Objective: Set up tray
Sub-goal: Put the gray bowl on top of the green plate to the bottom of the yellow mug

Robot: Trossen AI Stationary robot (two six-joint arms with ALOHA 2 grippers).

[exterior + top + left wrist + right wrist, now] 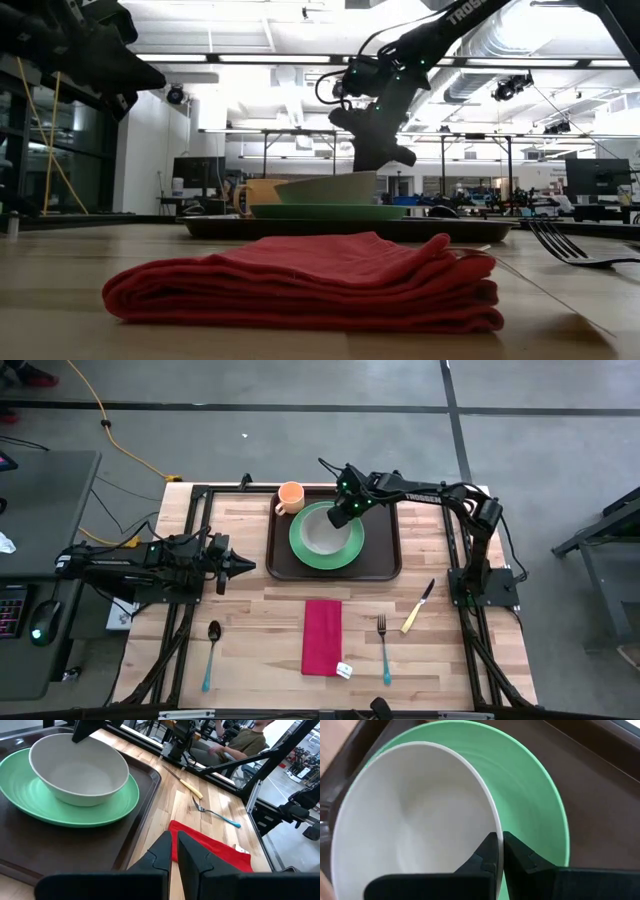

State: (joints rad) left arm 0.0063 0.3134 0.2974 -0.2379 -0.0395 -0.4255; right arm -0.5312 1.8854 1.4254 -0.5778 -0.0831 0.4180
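The tray (pixel 384 556) lies at the far middle of the surface (pixel 260 620), carrying a green plate (pixel 352 550) with a white bowl (pixel 322 532) on it and an orange cup (pixel 290 496) at its far left corner. Starting at the left, the left jaws (pixel 246 567) hang over the surface just left of the tray's near left corner, pointing toward it, apart from it; the fingers stand nearly together with only a thin slit between them and hold nothing. A spoon (pixel 211 653) lies near the left front. A folded red napkin (pixel 322 636) lies in the middle, nearer than the tray, with a small white tag (pixel 344 670) at its near right corner. A fork (pixel 384 648) lies right of the napkin, and a knife (pixel 417 608) farther right, tilted. The right jaws (pixel 338 517) are over the tray, above the bowl's right rim; their fingers are pressed together, and the rim runs between the tips. They pinch it. In the left wrist view a person (pixel 240 742) sits beyond the surface.
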